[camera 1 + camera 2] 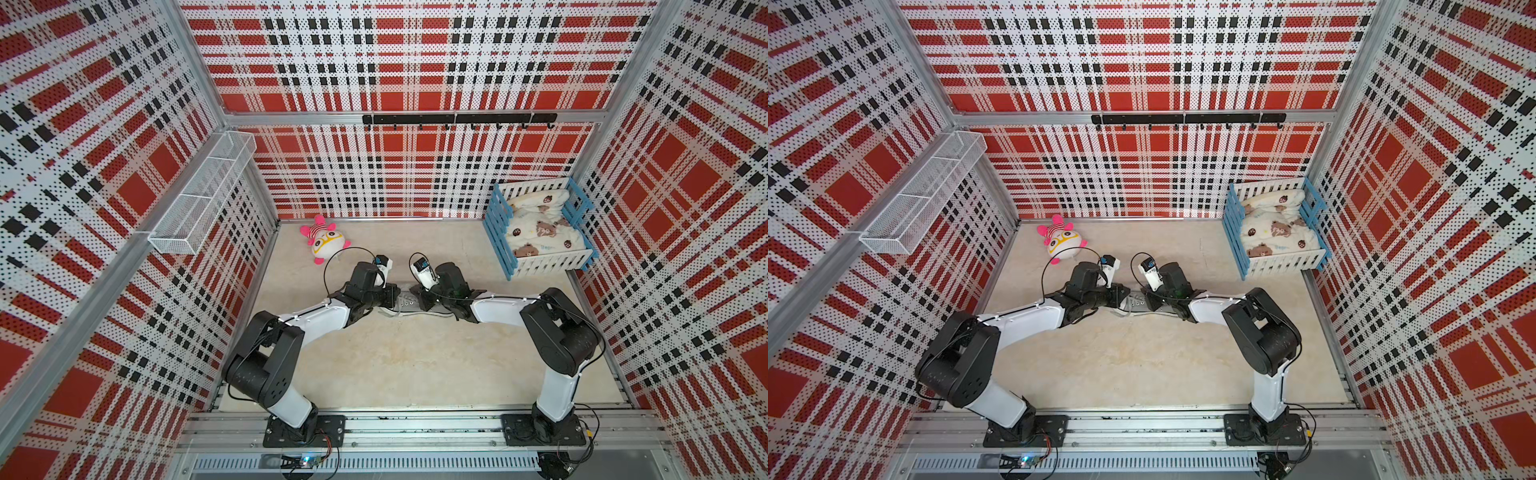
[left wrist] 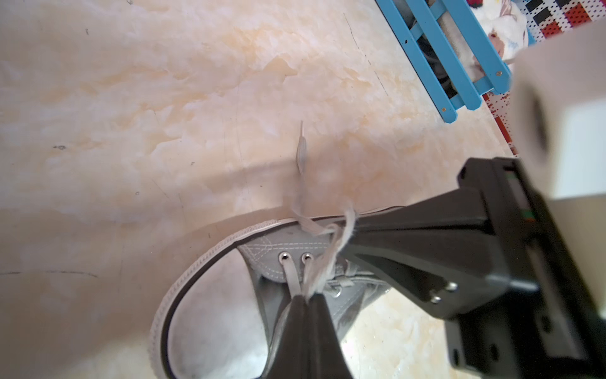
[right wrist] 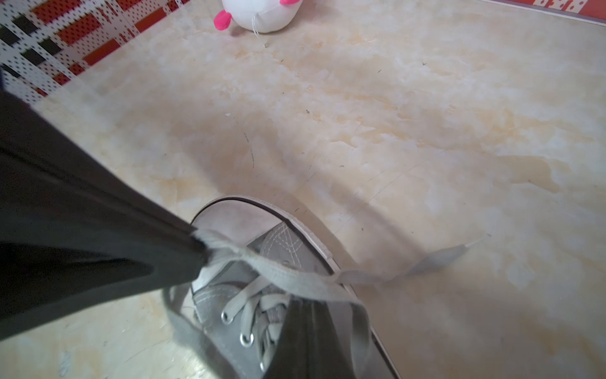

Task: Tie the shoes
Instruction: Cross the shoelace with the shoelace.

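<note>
1. In both top views, the left gripper [image 1: 395, 297] and the right gripper [image 1: 416, 297] meet tip to tip over a grey sneaker [image 1: 402, 306]. It lies mid-floor, well apart from a plush toy [image 1: 326, 243] and a blue-and-white crate [image 1: 498, 237]. The sneaker's long axis runs crosswise, with the toe under the left gripper and the heel hidden beneath the right arm. Both arms reach in from the front rail, elbows out, forearms angled inward, wrists bent down. From this height the jaws cannot be read.

2. In the left wrist view, the left gripper [image 2: 308, 300] has its fingers pressed together, pinching the pale grey laces [image 2: 323, 265] just past the eyelets nearest the toe. The right gripper [image 2: 352, 231] comes in from the side, its narrow tip clamped on another strand. A free lace end [image 2: 301, 154] lies on the floor [image 2: 164, 98] beyond the sole.

3. In the right wrist view, the right gripper [image 3: 305, 308] is closed, with a strand of the laces [image 3: 295, 275] crossing its tips. The strand runs to the left gripper [image 3: 200, 249], also clamped tight. The white toe cap [image 3: 236, 220] points toward the plush toy's [image 3: 262, 16] side.
</note>
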Tool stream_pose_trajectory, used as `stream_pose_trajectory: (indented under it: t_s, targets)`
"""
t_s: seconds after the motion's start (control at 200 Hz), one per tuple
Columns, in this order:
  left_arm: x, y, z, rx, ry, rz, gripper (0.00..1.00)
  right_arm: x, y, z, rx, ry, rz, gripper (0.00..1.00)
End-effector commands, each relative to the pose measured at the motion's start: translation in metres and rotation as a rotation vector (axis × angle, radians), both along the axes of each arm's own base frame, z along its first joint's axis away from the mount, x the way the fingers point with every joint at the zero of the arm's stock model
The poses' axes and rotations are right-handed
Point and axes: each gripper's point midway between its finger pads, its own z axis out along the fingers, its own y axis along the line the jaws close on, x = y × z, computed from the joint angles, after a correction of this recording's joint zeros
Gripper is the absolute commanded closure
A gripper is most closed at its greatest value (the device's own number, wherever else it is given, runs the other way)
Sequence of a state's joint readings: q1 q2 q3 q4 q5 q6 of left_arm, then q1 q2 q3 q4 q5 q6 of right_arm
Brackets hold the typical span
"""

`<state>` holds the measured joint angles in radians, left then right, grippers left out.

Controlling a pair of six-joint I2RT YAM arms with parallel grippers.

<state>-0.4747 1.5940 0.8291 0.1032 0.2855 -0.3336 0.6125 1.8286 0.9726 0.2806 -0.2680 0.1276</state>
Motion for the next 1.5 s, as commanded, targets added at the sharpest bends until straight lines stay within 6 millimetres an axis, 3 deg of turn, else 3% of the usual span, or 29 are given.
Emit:
stream_pose_trajectory:
  t_s: [0.0, 0.16, 0.636, 0.717, 0.802, 0.947, 1.027, 1.102, 1.198, 1.403, 1.493]
  targets:
    - [0.000, -0.007, 0.009, -0.016, -0.039, -0.011, 1.00, -0.015, 0.001, 0.031, 0.117, 0.036, 0.049, 1.00]
    - [-0.002, -0.012, 0.001, -0.022, -0.020, -0.006, 1.00, -0.028, -0.010, 0.048, 0.219, 0.096, 0.073, 1.00]
    - [-0.005, -0.034, -0.011, -0.030, -0.008, -0.054, 1.00, -0.075, -0.032, 0.067, 0.336, 0.330, 0.209, 1.00]
    - [-0.005, -0.035, -0.011, -0.031, -0.008, -0.057, 1.00, -0.067, -0.046, 0.070, 0.332, 0.311, 0.144, 1.00]
    - [-0.006, -0.035, -0.011, -0.030, -0.010, -0.055, 1.00, -0.044, -0.073, 0.060, 0.259, 0.275, -0.026, 1.00]
    - [-0.006, -0.034, -0.013, -0.028, -0.008, -0.055, 1.00, -0.010, -0.121, 0.036, 0.160, 0.278, -0.298, 0.80]
    - [-0.007, -0.035, -0.012, -0.029, -0.010, -0.056, 1.00, -0.003, -0.135, 0.026, 0.182, 0.311, -0.346, 0.68]
    - [-0.007, -0.034, -0.013, -0.026, -0.010, -0.053, 1.00, -0.006, -0.133, 0.018, 0.189, 0.343, -0.327, 0.58]
    - [-0.005, -0.033, -0.012, -0.023, -0.015, -0.044, 1.00, -0.016, -0.121, 0.011, 0.237, 0.398, -0.264, 0.54]
    - [0.001, -0.027, -0.012, -0.021, -0.014, -0.026, 1.00, -0.048, -0.104, -0.001, 0.283, 0.484, -0.163, 0.55]
    - [0.004, -0.022, -0.010, -0.020, -0.013, -0.012, 1.00, -0.063, -0.095, 0.003, 0.298, 0.489, -0.123, 0.57]
